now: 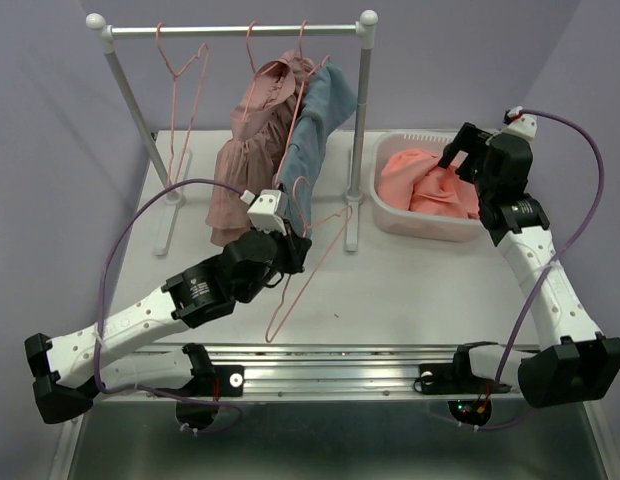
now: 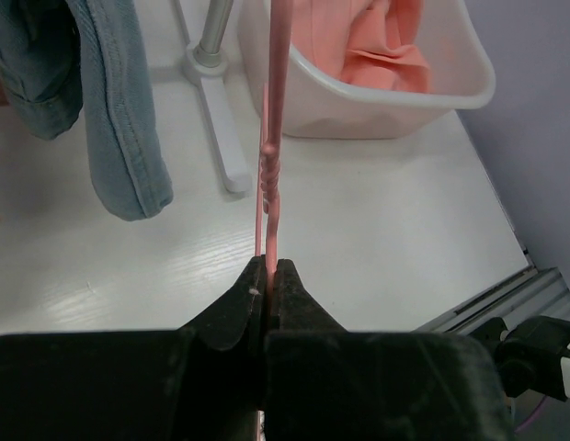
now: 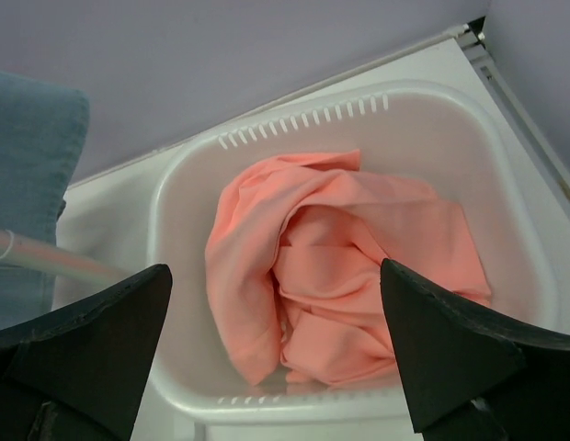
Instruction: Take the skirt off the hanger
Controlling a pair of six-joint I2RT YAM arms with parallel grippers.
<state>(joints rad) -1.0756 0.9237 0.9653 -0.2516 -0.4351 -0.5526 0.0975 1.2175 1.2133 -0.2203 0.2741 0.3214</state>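
My left gripper (image 1: 296, 248) is shut on the neck of a bare pink wire hanger (image 1: 273, 328), held over the table in front of the rack. In the left wrist view the hanger wire (image 2: 269, 165) rises straight out of the closed gripper (image 2: 269, 266). A salmon skirt (image 1: 430, 185) lies crumpled in the white basket (image 1: 420, 228) at the right. My right gripper (image 1: 462, 150) hovers above the basket, open and empty. In the right wrist view the right gripper (image 3: 274, 276) stands wide open over the skirt (image 3: 340, 257).
A white clothes rack (image 1: 230, 30) stands at the back. A blue denim garment (image 1: 315, 130) and a dusty-pink garment (image 1: 245, 160) hang on it, and an empty pink hanger (image 1: 180, 90) hangs at its left. The rack's right post (image 1: 362, 120) stands beside the basket.
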